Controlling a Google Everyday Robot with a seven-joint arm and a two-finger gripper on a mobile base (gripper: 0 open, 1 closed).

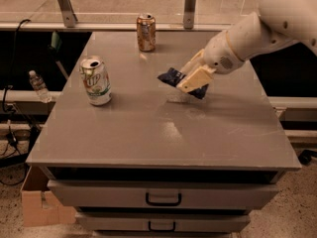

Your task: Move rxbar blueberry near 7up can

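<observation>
Camera view: grey drawer table (148, 143); white robot arm (257, 33) from two o'clock; tan gripper (190, 79) near centre; silver-green 7up can (95, 81) at nine o'clock; orange-brown can (146, 32) at twelve; flat navy rxbar blueberry (171, 76), pinched in the gripper's closed fingers, well apart from the 7up can.

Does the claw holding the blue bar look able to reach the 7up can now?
Probably yes. The claw holds the rxbar blueberry just above the table; only bare tabletop lies between it and the 7up can, and the orange-brown can stands farther back, off that line.
</observation>
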